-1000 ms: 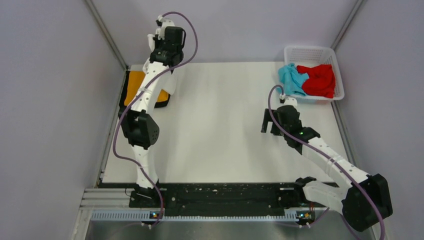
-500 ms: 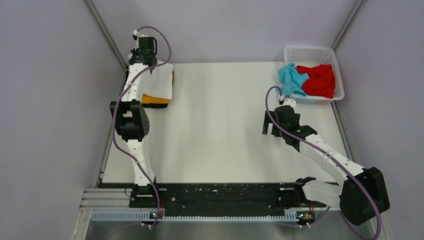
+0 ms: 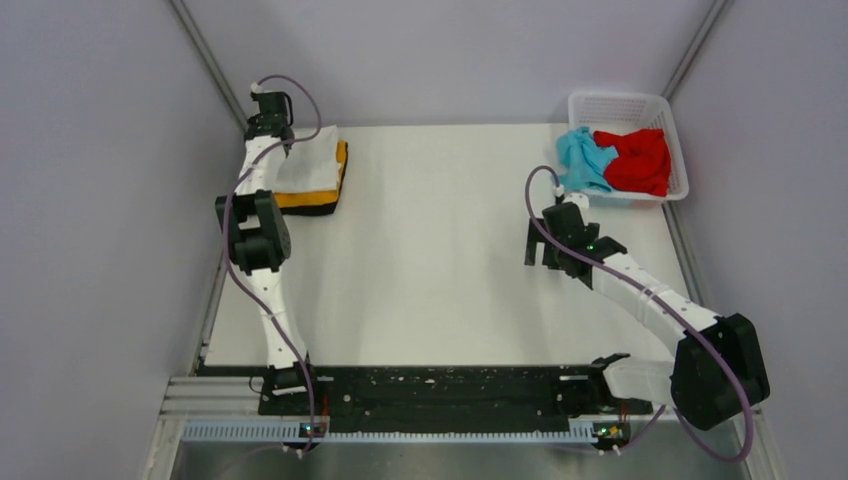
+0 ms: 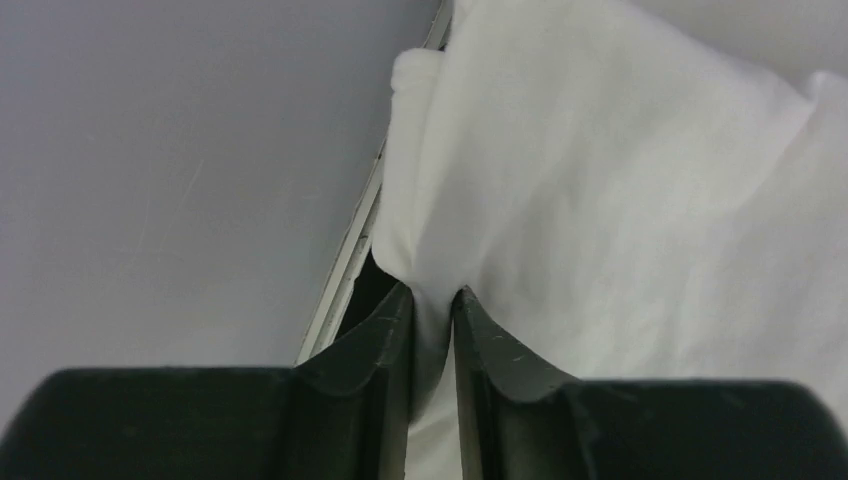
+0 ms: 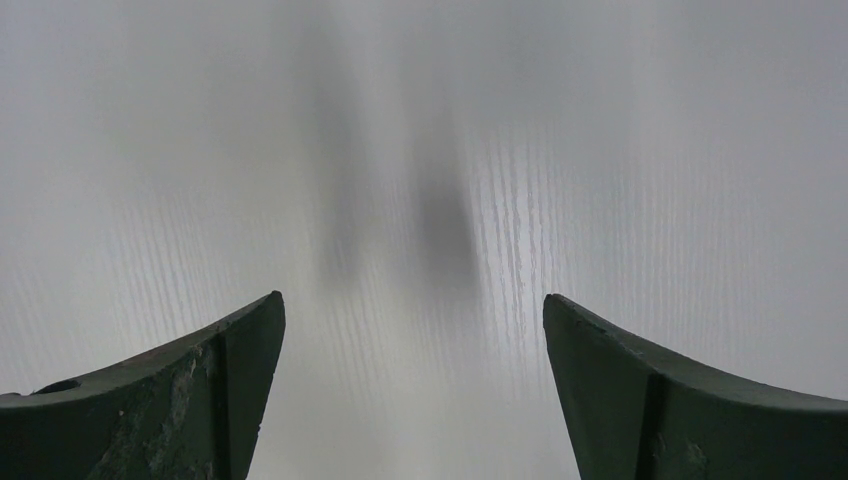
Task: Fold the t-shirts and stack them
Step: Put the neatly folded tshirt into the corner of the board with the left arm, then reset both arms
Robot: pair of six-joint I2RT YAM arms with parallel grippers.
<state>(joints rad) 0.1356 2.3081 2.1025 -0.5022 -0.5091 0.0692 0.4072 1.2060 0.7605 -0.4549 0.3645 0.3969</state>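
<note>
A folded white t-shirt (image 3: 312,163) lies on top of the folded orange t-shirt (image 3: 300,199) with black trim at the table's far left corner. My left gripper (image 3: 271,138) is at the stack's far left edge. In the left wrist view its fingers (image 4: 433,295) are starting to open around a pinch of the white t-shirt (image 4: 620,180). A light blue t-shirt (image 3: 583,160) and a red t-shirt (image 3: 637,160) lie crumpled in the basket. My right gripper (image 3: 540,257) hovers over bare table, below and left of the basket. It is open (image 5: 410,310) with nothing between its fingers.
The white lattice basket (image 3: 620,98) stands in the far right corner, with the blue cloth hanging over its left wall. Grey walls close in the table on the left, right and far sides. The left wall's metal rail (image 4: 345,270) runs right beside the stack.
My left arm has swung out to the far left corner and lowered the white t-shirt onto the orange one. My right arm has shifted slightly towards the far side.
</note>
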